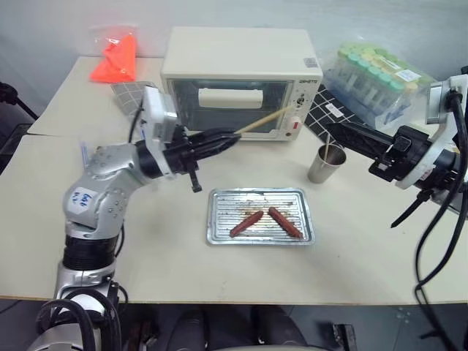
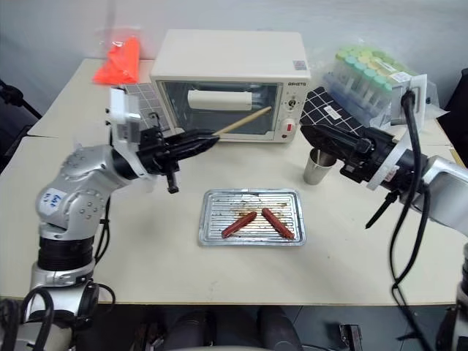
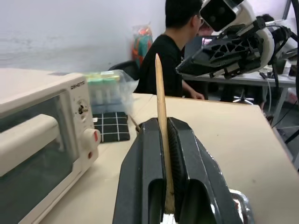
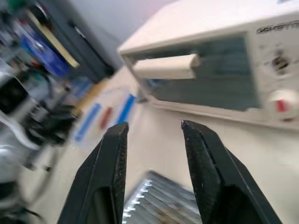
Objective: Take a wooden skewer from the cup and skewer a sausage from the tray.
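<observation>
Gripping wooden skewer [image 3: 161, 116], left jaws, right jaws parted

Holding the left end effector [image 1: 230, 137] clamped shut and pointing rightward, keeping the right end effector [image 4: 152, 133] parted, aimed leftward, arms apart.

Tabletop [image 1: 183, 270] pale beige. Tray [image 1: 219, 219] shiny silver w/ ribbed floor, brown stains; sausages [image 1: 246, 224] reddish-brown. Skewer [image 1: 265, 120] pale tan. Cup [image 1: 326, 164] dull silver-grey. Oven [image 1: 234, 55] cream (red knob). Mat [image 1: 322, 110] black w/ white grid. Bag [image 1: 115, 57] bright orange. Tube caps [image 1: 365, 62] green. Both hands' fingers [image 3: 140, 186] black.
</observation>
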Action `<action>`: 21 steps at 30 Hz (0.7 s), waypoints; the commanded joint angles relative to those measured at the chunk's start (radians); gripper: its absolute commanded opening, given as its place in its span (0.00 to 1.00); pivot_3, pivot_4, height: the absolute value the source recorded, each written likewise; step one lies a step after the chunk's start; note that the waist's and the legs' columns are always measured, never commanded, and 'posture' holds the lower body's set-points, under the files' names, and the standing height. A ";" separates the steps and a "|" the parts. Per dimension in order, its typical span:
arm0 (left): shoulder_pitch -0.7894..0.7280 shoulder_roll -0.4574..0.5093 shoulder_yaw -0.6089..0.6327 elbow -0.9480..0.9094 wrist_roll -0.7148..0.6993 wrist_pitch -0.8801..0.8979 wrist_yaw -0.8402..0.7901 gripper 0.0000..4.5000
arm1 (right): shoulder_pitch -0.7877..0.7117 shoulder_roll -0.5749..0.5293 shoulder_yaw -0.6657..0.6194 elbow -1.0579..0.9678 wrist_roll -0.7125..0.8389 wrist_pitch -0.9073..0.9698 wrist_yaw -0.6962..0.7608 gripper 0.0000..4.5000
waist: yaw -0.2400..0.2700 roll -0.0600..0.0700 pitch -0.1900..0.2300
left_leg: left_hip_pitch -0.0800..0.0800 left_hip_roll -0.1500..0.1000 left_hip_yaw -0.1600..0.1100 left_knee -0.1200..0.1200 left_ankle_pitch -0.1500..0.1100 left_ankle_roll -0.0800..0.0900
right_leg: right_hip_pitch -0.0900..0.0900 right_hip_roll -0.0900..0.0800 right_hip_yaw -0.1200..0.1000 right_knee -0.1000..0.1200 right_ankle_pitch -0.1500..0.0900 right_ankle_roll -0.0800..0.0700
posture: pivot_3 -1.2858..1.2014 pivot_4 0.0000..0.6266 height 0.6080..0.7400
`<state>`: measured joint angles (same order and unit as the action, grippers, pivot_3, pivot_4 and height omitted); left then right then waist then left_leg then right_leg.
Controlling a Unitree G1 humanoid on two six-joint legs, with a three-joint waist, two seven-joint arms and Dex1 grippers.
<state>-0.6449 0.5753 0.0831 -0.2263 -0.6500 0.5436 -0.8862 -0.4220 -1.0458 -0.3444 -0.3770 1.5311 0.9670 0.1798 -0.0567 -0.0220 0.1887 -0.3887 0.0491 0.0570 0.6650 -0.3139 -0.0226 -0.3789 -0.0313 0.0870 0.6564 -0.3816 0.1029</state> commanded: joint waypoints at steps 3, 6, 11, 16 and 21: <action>0.096 0.190 0.100 -0.094 -0.065 0.068 -0.122 0.00 | 0.014 -0.099 0.157 -0.078 -0.369 -0.047 0.194 0.57 | -0.003 0.000 0.000 | 0.000 0.001 -0.001 0.000 0.000 -0.001 | 0.000 0.000 0.000 0.001 0.000 0.000 | 0.52 0.24 1.00; 0.158 0.300 0.144 -0.140 -0.107 0.110 -0.193 0.00 | 0.012 -0.118 0.308 -0.126 -0.564 -0.057 0.215 0.68 | -0.003 0.000 0.000 | 0.000 0.000 0.000 0.000 0.001 -0.001 | -0.002 0.000 0.000 0.002 -0.001 -0.001 | 0.52 0.24 1.00; 0.193 0.367 0.181 -0.170 -0.140 0.140 -0.216 0.00 | 0.033 -0.044 0.385 -0.213 -0.596 0.006 0.232 0.68 | 0.008 0.000 0.000 | -0.002 -0.002 -0.002 0.000 0.001 -0.001 | -0.003 -0.004 -0.002 0.002 -0.001 -0.002 | 0.52 0.24 1.00; 0.180 0.374 0.180 -0.166 -0.143 0.144 -0.199 0.00 | 0.030 0.049 0.490 -0.239 -0.696 0.052 0.181 0.68 | 0.003 -0.001 0.000 | -0.002 -0.002 -0.002 0.000 0.000 0.000 | -0.003 -0.005 -0.002 0.003 -0.001 -0.002 | 0.52 0.24 1.00; 0.166 0.362 0.166 -0.175 -0.150 0.147 -0.171 0.00 | 0.026 0.110 0.543 -0.210 -0.811 0.084 0.153 0.68 | 0.001 -0.001 0.000 | -0.002 -0.003 -0.002 0.000 0.001 0.000 | -0.004 -0.004 -0.002 0.004 -0.001 -0.002 | 0.52 0.24 1.00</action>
<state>-0.4617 0.9375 0.2335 -0.3785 -0.7808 0.6916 -1.0673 -0.3867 -0.9440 0.1976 -0.5826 0.7642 1.0481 0.3448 -0.0556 -0.0230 0.1890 -0.3910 0.0464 0.0552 0.6653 -0.3133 -0.0230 -0.3833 -0.0355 0.0849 0.6602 -0.3828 0.1008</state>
